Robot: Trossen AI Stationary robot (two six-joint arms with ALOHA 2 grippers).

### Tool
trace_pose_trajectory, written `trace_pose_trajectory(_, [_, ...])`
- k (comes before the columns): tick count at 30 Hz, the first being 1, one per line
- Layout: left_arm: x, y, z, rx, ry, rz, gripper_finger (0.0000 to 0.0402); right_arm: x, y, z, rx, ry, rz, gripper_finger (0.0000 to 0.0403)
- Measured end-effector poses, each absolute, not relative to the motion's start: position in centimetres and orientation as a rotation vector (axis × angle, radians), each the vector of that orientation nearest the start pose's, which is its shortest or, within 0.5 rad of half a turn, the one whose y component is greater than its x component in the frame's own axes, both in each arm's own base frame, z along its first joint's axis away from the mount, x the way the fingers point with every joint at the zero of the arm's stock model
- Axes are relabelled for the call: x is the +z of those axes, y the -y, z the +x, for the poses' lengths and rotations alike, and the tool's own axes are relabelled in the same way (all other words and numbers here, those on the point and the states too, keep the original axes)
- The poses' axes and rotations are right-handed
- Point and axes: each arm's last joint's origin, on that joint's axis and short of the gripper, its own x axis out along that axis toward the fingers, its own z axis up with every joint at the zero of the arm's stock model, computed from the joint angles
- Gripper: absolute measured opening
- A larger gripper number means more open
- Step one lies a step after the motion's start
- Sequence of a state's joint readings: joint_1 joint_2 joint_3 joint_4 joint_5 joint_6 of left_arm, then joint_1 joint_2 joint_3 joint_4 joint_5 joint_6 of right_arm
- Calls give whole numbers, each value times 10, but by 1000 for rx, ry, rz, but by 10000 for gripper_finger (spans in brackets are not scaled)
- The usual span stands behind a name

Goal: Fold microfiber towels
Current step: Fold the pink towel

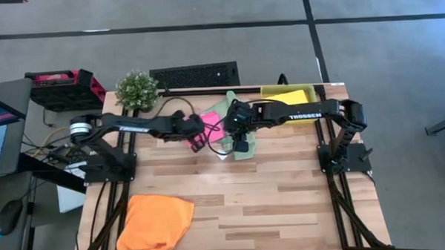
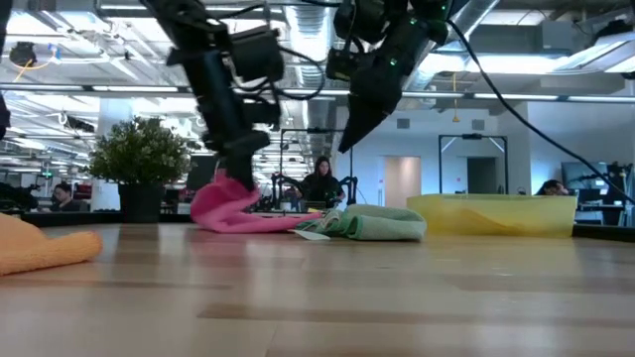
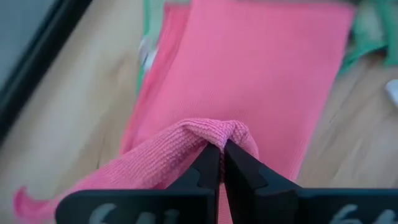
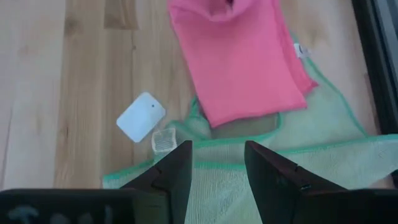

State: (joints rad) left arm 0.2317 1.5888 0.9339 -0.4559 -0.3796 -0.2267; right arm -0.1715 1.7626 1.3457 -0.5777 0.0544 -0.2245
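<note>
Near table centre, toward 12 o'clock in the high view: left gripper [image 3: 221, 163] is pinched tight on a raised fold of the pink towel [image 3: 261, 81], fingers together with cloth bunched between the tips. Rest of the pink towel trails flat from the claw, overlapping the green towel [image 4: 323, 165]. Right gripper [image 4: 217, 165] hangs well above the green towel, fingers apart, nothing in them. Small white tag [image 4: 140, 116] lies on bare wood just beside the green towel. Orange towel [image 1: 156, 222] sits crumpled at 7 o'clock, well apart. Yellow tray [image 1: 290, 96] at 1 o'clock.
</note>
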Motion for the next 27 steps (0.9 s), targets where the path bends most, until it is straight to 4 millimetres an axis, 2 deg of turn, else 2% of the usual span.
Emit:
trace_pose_trajectory(4, [186,-85,315,616,-1058,-39,0,245,64,357,-112,-1037,-128,171])
trace_pose_trajectory(12, [180,-94,348,528,-1076,16,0,264,62,343,-142,-1023,-123,171])
trace_pose_trajectory(16, [179,-96,355,507,-1077,32,0,269,61,338,-141,-1027,-121,171])
trace_pose_trajectory(27, [178,-91,356,388,-1093,-12,6,274,61,336,-144,-1009,-122,171])
